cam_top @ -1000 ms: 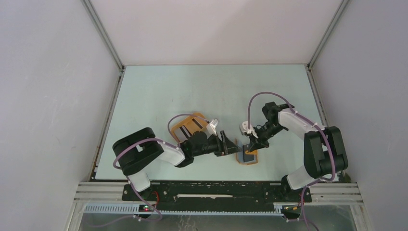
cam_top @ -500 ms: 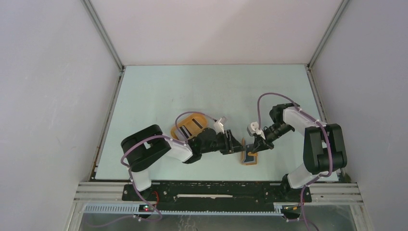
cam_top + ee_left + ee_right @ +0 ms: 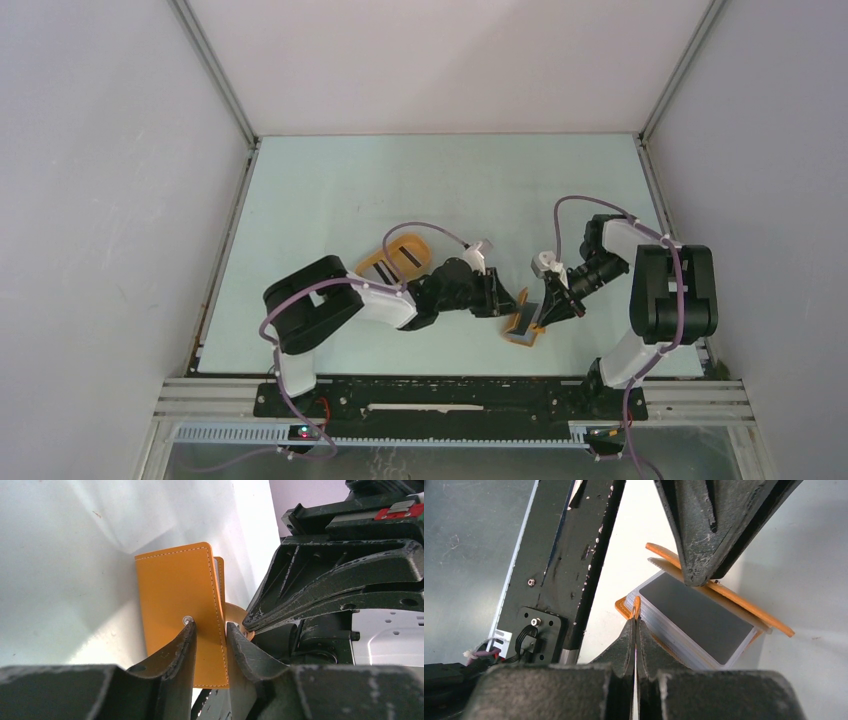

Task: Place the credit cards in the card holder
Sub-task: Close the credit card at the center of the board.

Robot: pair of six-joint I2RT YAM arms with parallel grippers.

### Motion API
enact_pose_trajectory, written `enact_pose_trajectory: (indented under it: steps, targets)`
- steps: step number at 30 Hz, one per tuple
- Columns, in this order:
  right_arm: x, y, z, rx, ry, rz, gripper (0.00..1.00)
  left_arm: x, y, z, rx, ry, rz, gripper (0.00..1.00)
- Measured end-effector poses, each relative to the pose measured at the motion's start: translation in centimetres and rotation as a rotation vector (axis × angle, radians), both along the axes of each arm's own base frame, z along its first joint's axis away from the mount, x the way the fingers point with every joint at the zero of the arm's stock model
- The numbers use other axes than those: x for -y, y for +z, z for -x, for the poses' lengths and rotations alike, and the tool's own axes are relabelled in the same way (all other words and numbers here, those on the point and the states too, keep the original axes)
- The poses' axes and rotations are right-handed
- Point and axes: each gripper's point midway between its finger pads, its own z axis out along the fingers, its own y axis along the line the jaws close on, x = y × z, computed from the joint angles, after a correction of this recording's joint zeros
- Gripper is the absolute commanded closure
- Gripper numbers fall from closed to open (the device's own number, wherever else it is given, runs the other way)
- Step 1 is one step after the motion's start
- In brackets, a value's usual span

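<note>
The orange-tan card holder (image 3: 524, 327) is held between both grippers near the table's front, tilted and partly open. My left gripper (image 3: 510, 301) is part open around one flap (image 3: 175, 590), with the leather between its fingers (image 3: 186, 647). My right gripper (image 3: 547, 314) is shut on the thin edge of the other flap (image 3: 636, 606). A stack of grey credit cards (image 3: 696, 615) sits inside the holder between the two flaps. More credit cards (image 3: 404, 250), pale with black stripes, lie in the oval orange tray (image 3: 371, 267) behind my left arm.
The black rail (image 3: 440, 395) with the arm bases runs along the table's near edge, just in front of the holder. Grey walls stand on the left, the right and at the back. Purple cables loop above both wrists.
Both grippers have shifted to the right with the card holder. The holder has tipped from lying flat to standing tilted, its flaps drawn apart. More of the oval tray shows behind my left arm.
</note>
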Motion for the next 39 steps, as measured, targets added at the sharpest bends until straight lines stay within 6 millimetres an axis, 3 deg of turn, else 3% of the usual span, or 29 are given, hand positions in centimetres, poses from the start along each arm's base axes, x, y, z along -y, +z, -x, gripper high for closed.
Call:
enact_pose_trajectory:
  steps: [7, 11, 16, 20, 24, 28, 32, 36, 39]
  targets:
    - [0.4, 0.3, -0.1, -0.017, -0.033, -0.006, 0.99, 1.8, -0.4, 0.5, 0.008, -0.053, -0.032, 0.68]
    - [0.5, 0.3, -0.1, -0.019, -0.039, -0.007, 0.99, 2.7, -0.8, 1.0, -0.001, -0.081, -0.049, 0.78]
    - [0.5, 0.3, -0.1, -0.019, -0.038, -0.008, 0.93, 3.1, -1.2, 1.5, -0.017, -0.109, -0.055, 0.8]
    - [0.5, 0.4, -0.2, -0.017, -0.046, -0.015, 0.8, 3.5, -1.4, 1.7, -0.03, -0.129, -0.059, 0.82]
    - [0.2, 1.1, -1.0, -0.01, -0.095, -0.051, 0.58, 4.0, -1.9, 2.1, -0.047, -0.153, -0.073, 0.82]
    - [0.2, 2.5, -1.9, 0.053, -0.156, -0.08, 0.57, 3.8, -3.4, 2.7, -0.074, -0.164, -0.116, 0.81]
    - [0.7, 5.6, -3.6, 0.143, -0.241, -0.056, 0.55, 3.8, -3.8, 2.8, -0.088, -0.17, -0.133, 0.79]
    - [1.2, 8.5, -3.5, 0.201, -0.369, -0.005, 0.56, 4.1, -3.7, 2.7, -0.089, -0.177, -0.14, 0.71]
    - [1.5, 9.4, -3.1, 0.192, -0.464, 0.049, 0.58, 4.2, -3.4, 2.8, -0.086, -0.183, -0.129, 0.61]
